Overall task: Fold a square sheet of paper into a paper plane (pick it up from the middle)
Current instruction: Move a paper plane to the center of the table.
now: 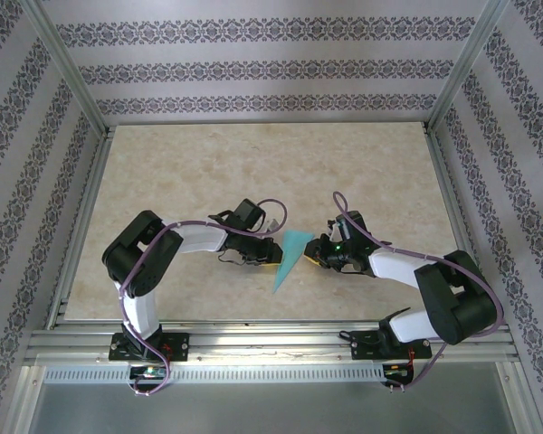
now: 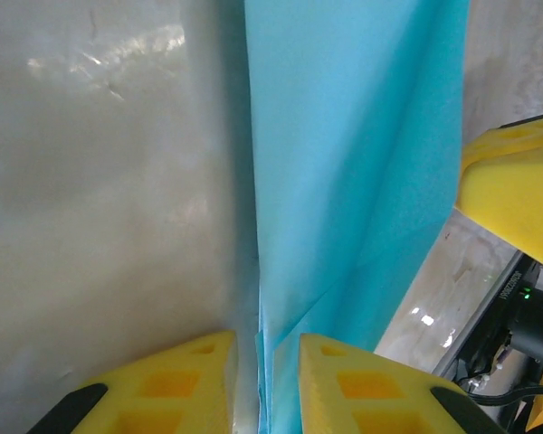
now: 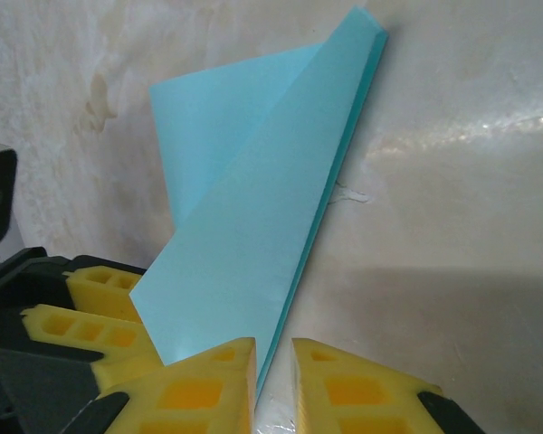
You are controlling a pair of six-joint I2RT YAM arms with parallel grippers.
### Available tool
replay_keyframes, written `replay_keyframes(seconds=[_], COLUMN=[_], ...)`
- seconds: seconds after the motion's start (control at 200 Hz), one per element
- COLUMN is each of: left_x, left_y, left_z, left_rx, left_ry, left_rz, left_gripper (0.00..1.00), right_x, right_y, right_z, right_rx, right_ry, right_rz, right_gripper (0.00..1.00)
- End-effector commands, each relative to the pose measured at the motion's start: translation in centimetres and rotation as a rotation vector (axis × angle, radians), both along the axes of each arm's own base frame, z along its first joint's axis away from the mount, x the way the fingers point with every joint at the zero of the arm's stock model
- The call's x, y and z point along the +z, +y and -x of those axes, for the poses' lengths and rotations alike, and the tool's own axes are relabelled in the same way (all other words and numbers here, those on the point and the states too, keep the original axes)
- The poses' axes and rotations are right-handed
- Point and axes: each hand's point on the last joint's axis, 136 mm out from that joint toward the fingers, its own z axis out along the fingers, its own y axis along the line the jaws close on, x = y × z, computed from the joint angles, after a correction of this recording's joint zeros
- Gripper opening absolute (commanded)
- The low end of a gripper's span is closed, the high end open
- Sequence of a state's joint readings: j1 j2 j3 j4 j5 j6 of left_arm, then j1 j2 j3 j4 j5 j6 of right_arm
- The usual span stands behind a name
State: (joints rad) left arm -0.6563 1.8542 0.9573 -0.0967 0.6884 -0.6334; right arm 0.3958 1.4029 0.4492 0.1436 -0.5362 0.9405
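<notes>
Closest to the left wrist lens sit the yellow fingers (image 2: 176, 384) of the left gripper (image 2: 267, 348), drawn nearly together with a slim gap between. Running down into that gap: the folded turquoise paper (image 2: 353, 181), with a sliver of bare table (image 2: 100, 226) showing beside it on the left. Cannot tell whether pinched or merely straddled. Same story from the right wrist: right gripper (image 3: 274, 348) with jaws close and a narrow slot left, the paper's darker long edge dropping straight into that slot and its lower corner slipping behind one finger. Cannot tell there either whether clamped. Shows two layers in that view, an upper flap laid slantwise over a paler one, tapering to a corner at the far end. To the lower left, more yellow fingers just beside the paper's near corner. From above, lies on the beige tabletop as a narrow wedge, wide end toward the far side, point aimed at the near edge and a little left. Sits between the two grippers, which meet it from either side, roughly midway across the table and nearer the arm bases than the back wall.
</notes>
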Motion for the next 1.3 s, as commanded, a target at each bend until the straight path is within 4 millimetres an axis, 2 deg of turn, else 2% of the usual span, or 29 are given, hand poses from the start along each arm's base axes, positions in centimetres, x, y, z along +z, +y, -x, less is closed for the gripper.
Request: replay_keyframes(seconds=[0.0,0.25,0.45,0.61,0.739,0.844,1.019,1.119,1.299], left_x=[-0.6,-0.5,0.1,1.4,3.1,4.1,4.3,5.0,5.6], left_y=[-0.6,-2.0,-2.7,-3.1,-3.4,-2.6,0.9,1.4,1.6], left_z=[0.5,0.7,0.3,-0.2,-0.9,-1.6,-2.9,-3.1,-3.1], left_rx=[-0.019,-0.04,-0.031,-0.021,-0.006,0.038,0.138,0.148,0.15], left_ry=[0.024,0.036,0.022,-0.01,-0.057,-0.116,-0.196,-0.226,-0.24], left_rz=[-0.018,0.025,0.062,0.098,0.125,0.087,-0.122,-0.153,-0.202], left_gripper=[0.26,0.26,0.19,0.11,0.07,0.04,0.01,0.01,0.01], right_x=[0.8,0.5,0.2,0.4,1.2,2.4,5.7,7.3,7.2], right_y=[0.8,0.9,1.1,1.1,0.9,0.7,1.0,1.8,4.2], right_z=[-0.5,-0.5,-0.4,-0.4,-0.5,-0.6,-1.1,-1.3,-1.4], right_rx=[0.015,0.02,0.024,0.023,0.023,0.02,0.014,0.032,0.1], right_ry=[-0.021,-0.016,-0.008,-0.008,-0.029,-0.062,-0.159,-0.205,-0.181], right_rz=[-0.021,-0.021,-0.02,-0.021,-0.014,-0.003,-0.043,-0.062,-0.071], right_gripper=[0.19,0.19,0.19,0.19,0.21,0.22,0.3,0.37,0.41])
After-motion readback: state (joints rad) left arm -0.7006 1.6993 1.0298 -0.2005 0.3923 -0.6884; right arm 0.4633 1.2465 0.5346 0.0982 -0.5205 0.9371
